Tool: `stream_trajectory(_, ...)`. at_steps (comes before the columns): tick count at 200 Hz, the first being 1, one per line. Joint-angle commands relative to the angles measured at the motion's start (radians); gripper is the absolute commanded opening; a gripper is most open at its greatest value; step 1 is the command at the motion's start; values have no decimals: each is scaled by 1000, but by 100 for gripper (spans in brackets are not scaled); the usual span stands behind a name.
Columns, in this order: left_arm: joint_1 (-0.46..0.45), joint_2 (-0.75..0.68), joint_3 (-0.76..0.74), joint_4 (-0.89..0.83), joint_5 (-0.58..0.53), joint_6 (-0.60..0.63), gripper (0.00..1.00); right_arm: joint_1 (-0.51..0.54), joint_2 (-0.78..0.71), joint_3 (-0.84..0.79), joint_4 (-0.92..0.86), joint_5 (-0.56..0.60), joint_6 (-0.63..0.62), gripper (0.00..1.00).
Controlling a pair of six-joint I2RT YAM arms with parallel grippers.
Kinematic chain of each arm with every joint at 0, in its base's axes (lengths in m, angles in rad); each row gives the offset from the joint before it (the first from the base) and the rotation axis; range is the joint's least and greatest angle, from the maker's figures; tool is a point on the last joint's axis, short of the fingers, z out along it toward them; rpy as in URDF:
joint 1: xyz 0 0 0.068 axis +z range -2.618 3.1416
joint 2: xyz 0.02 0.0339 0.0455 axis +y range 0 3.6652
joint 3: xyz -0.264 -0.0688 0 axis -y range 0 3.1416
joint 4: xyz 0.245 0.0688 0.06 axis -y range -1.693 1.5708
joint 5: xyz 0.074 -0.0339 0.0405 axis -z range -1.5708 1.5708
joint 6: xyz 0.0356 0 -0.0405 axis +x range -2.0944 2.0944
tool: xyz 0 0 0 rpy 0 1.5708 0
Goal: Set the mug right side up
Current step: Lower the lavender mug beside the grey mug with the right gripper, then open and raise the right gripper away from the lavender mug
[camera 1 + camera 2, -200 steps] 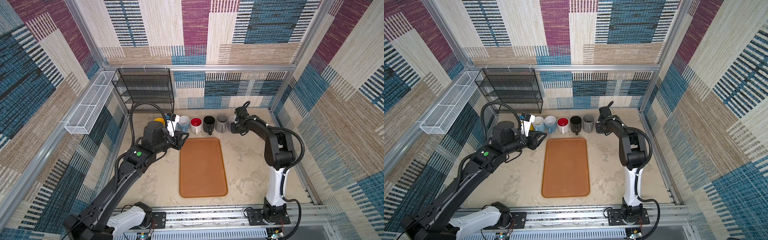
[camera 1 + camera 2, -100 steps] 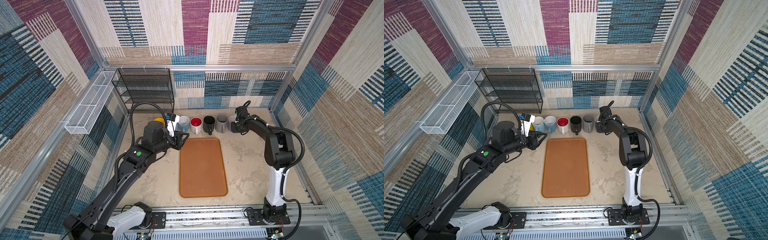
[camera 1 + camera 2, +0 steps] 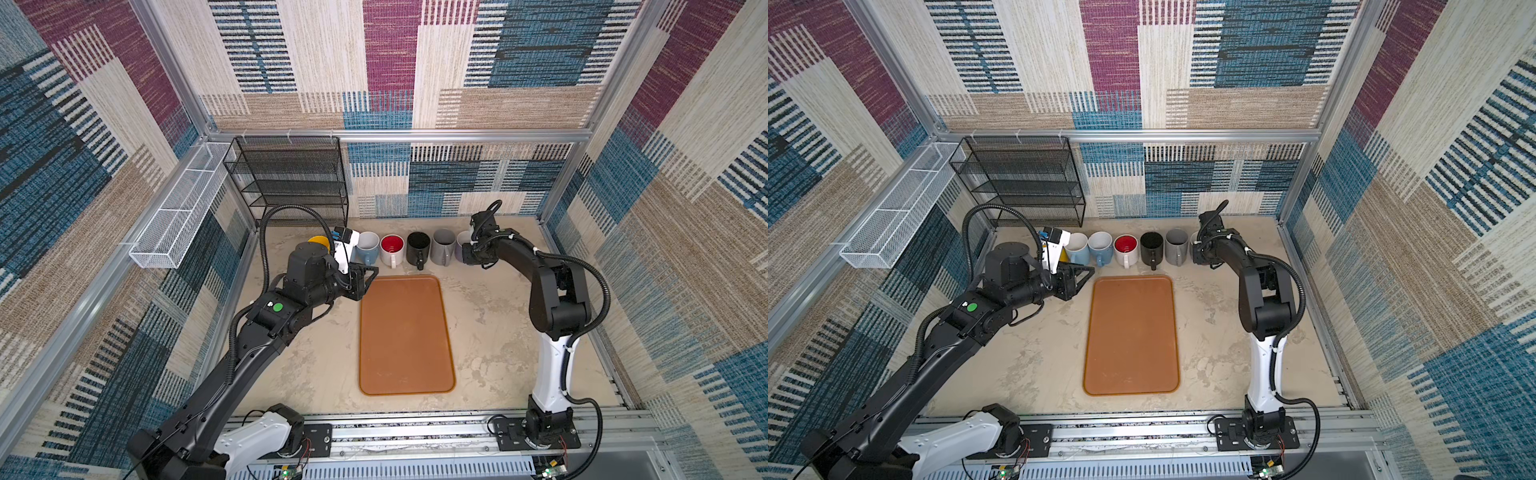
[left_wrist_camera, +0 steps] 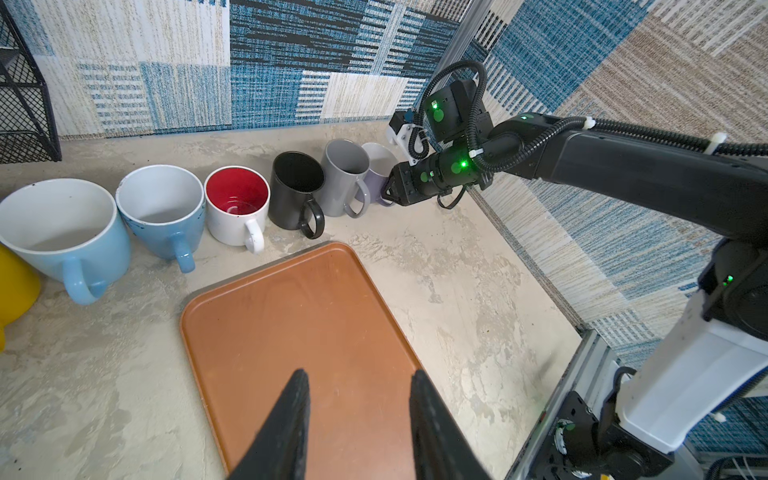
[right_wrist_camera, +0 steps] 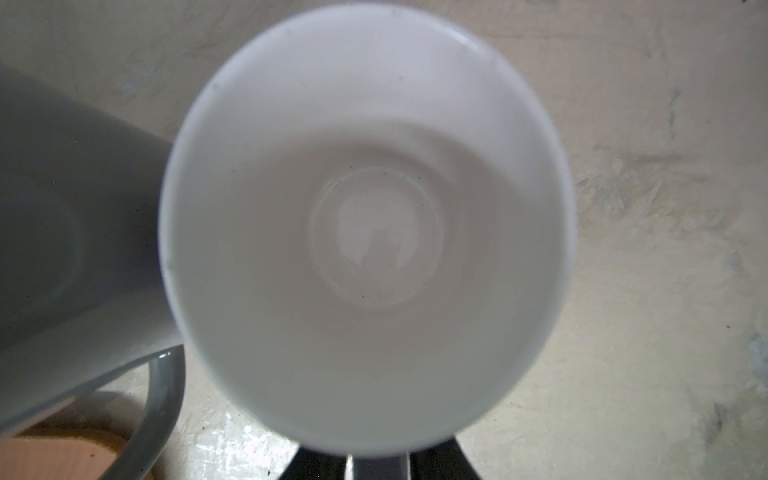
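the mug [image 4: 376, 166] stands mouth up on the counter [image 4: 449, 266], base down, directly ahead of the right jaws. its handle [image 5: 379, 469] points back at them and sits between them. in the right wrist view a dark finger [image 5: 320, 467] flanks the handle on each side, and the mug's white inside fills the space beyond. the right jaws are nearly closed around the handle, but i cannot tell whether they press on it or leave a sliver of slack, so a grip is not certain. taking the mug by the handle makes sense: the wrist can roll it over without the jaws having to span the wide body.

to one side of the right jaws the grey mug [image 4: 345, 174] stands just beside the mug, perhaps touching. it is the nearest of a line of other mugs [image 4: 237, 199], all mouth up, so the mug's spot reads as the end place in that line.

the left jaws are partly open and hold nothing. the tray [image 4: 291, 316] lies bare below and ahead of them, and the mug is well apart from them. that leaves the right arm room to work.

judging from this, the turn itself looks done. what is left is to let go and draw the right jaws straight back off the handle. a sideways pull could knock the mug into the grey mug.
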Motion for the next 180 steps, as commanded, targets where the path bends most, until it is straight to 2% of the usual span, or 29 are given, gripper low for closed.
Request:
stream_trajectory(1,-1,2,6,9,-13,23,37,0,-22,11,-3,20,3,29)
stream_trajectory(49,-1,11,11,3,-22,26,39,0,-62,12,-21,38,0,29)
stream_trajectory(98,-1,17,20,4,-31,18,40,0,-153,-14,-12,7,3,36)
stream_trajectory(139,0,21,23,3,-31,13,48,0,-260,-48,19,-31,5,38)
stream_trajectory(160,-1,19,25,2,-34,10,50,0,-327,-79,51,-40,3,46)
stream_trajectory(180,-1,17,25,-2,-38,8,53,0,-384,-108,84,-38,9,60)
